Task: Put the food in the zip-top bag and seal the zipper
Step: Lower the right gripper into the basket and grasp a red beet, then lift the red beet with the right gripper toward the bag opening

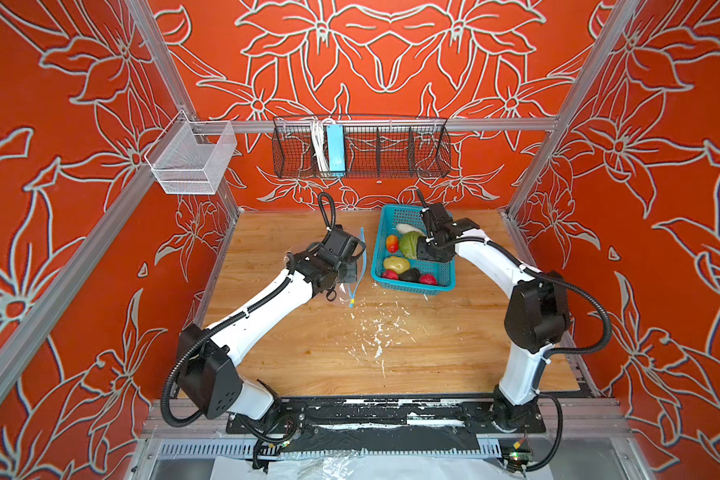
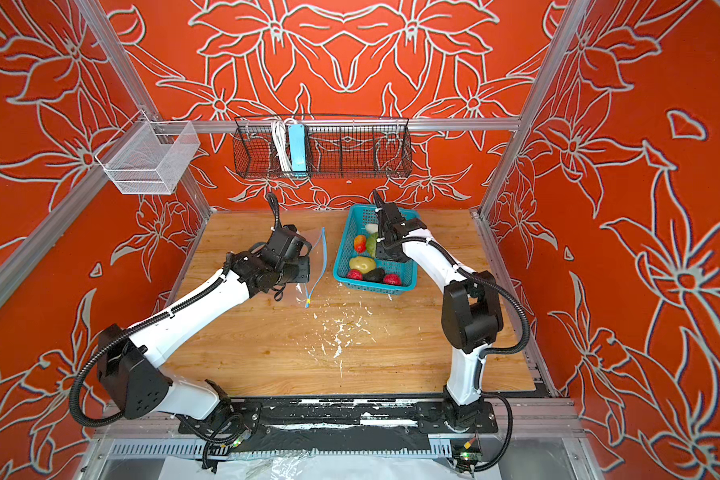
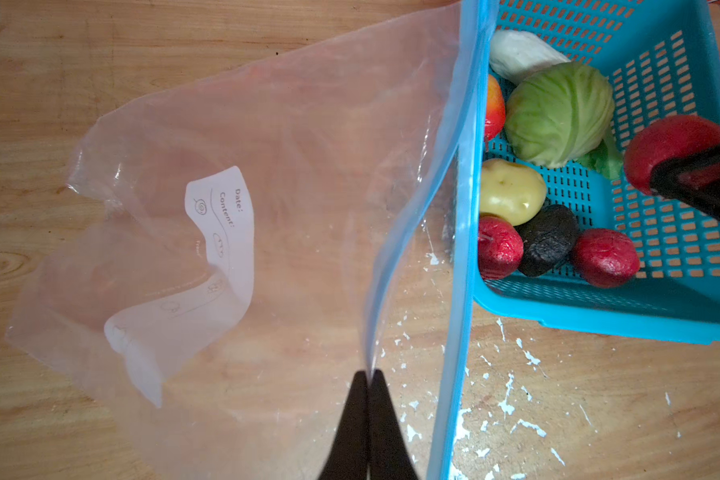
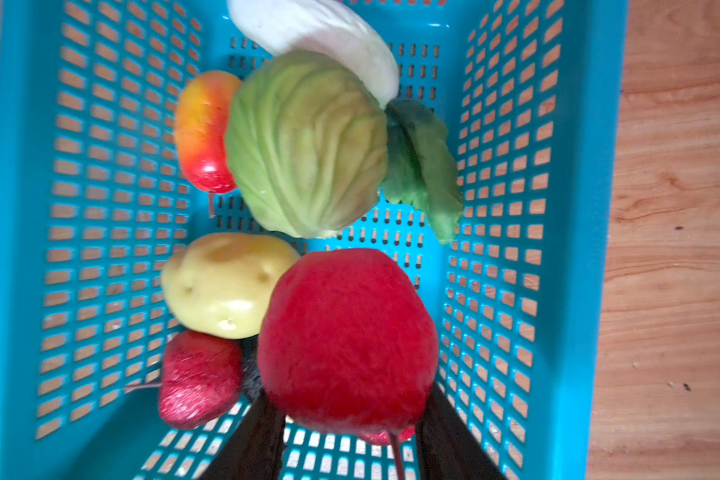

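Wooden worktop point(image 1: 308, 353) is shown carrying a teal basket point(image 1: 416, 289), with a clear zip-top bag point(image 3: 267, 145) just beside it. Toy food point(image 1: 396, 263), a cabbage point(image 4: 304, 145) among it, is held in the basket. One lip of the blue zipper point(image 3: 454, 291) is pinched by the left gripper point(image 3: 368, 376), jaws pressed together. A red fruit point(image 4: 346, 332) is clamped between the jaws of the right gripper point(image 4: 350, 415).

Bright even light, soft wrist-view blur, wide-angle edge bending.

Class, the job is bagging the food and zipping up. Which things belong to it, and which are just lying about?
Job: bag in the left gripper, zipper, cabbage, potato, radish, red fruit in the right gripper.
Lying about: power strip, black wire basket, white flecks.
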`<state>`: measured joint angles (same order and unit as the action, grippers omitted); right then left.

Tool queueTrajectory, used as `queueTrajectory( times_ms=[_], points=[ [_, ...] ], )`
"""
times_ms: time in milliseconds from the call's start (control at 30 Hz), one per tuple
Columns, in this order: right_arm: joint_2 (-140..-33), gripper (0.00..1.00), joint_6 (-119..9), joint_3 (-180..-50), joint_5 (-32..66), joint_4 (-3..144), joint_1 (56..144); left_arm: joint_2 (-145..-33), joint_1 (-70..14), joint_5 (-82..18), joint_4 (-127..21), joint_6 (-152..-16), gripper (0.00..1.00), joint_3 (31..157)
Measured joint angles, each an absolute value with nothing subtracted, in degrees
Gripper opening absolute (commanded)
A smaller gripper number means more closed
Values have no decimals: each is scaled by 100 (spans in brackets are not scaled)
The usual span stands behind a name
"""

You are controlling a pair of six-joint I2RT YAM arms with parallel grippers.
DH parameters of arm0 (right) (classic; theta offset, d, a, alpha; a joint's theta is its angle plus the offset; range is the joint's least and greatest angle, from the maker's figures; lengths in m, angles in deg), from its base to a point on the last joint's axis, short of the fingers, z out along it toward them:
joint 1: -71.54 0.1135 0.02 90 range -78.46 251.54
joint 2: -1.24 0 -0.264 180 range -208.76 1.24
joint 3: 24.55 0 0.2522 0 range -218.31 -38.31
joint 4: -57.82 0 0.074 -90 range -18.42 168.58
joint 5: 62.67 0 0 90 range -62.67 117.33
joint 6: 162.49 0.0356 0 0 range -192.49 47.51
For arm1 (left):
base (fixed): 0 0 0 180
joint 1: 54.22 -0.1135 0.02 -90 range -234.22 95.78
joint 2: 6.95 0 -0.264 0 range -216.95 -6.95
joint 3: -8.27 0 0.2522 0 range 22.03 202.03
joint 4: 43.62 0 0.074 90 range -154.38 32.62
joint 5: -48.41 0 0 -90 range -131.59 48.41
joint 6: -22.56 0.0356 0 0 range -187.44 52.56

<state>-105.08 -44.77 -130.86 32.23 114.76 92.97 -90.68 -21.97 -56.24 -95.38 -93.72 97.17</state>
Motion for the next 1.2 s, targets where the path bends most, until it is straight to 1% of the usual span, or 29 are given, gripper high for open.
queueTrajectory(
  times_ms=[267,567,867,1200],
  points=[
    [-10036,42,-4322,-12656,2760,10973,9303,-9068,-2200,-5583,-9538,-9354,0,9717],
    [-9536,41,-4086,-12371,1969,10418,9426,-9068,-2200,-5511,-9542,-9350,0,9719],
    [-8930,41,-3738,-11803,1586,9721,9789,-9068,-2235,-5426,-9592,-9383,0,9725],
    [-8804,41,-3469,-11635,1481,9146,10317,-9068,-2374,-5340,-9592,-9407,0,9725]
  ],
)
